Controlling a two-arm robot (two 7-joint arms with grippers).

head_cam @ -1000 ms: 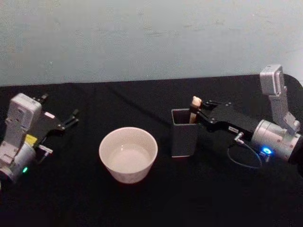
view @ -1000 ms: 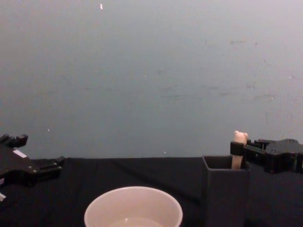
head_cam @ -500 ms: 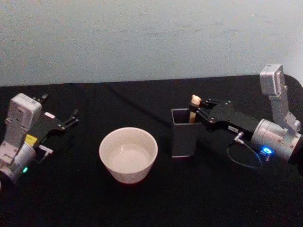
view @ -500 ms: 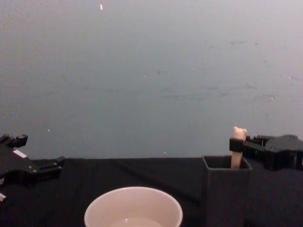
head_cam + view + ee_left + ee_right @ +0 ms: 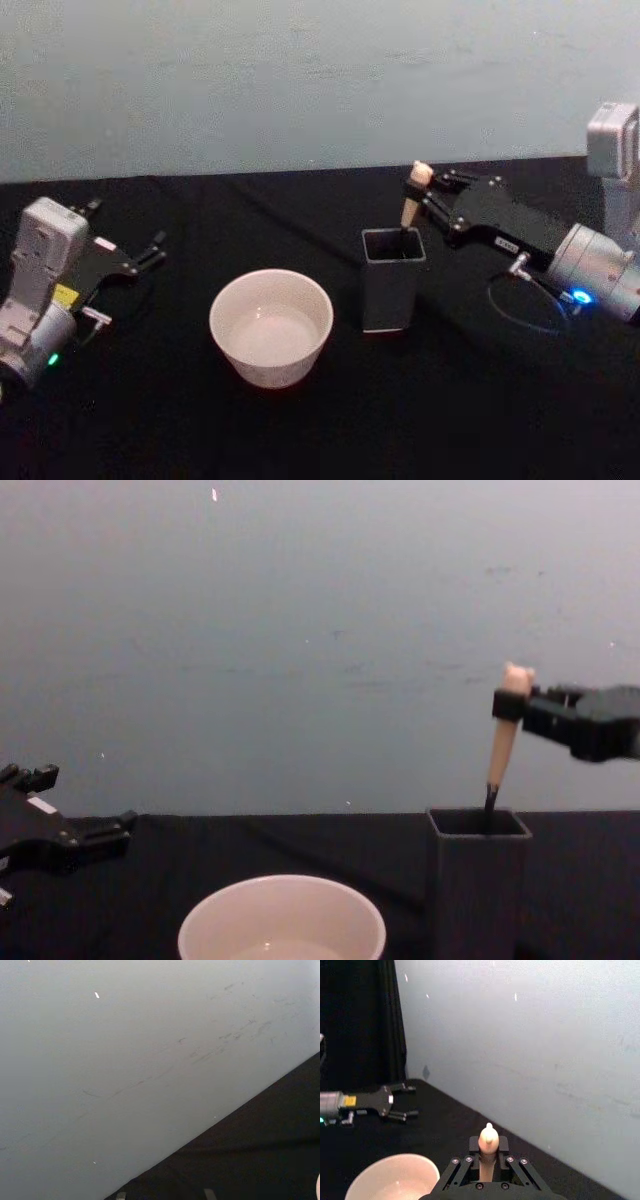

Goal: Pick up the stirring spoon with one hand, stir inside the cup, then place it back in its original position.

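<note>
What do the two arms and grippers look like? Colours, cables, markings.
Both: black linkage grippers, silver wrist cylinders, grey camera boxes. Left gripper: yellow and white labels, green light. Right gripper: white label, blue light, thin looped cable.

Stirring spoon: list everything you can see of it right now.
The stirring spoon shows a matte beige, tapering handle topped by a rounded bear-head knob. Below it a thin dark neck runs into the open mouth of the dark grey square holder. Its bowl is hidden inside, so contact there cannot be judged. It stands nearly upright, with its top leaning slightly toward the robot's right in the chest view. The right claw is shut on the handle just below the knob.
</note>
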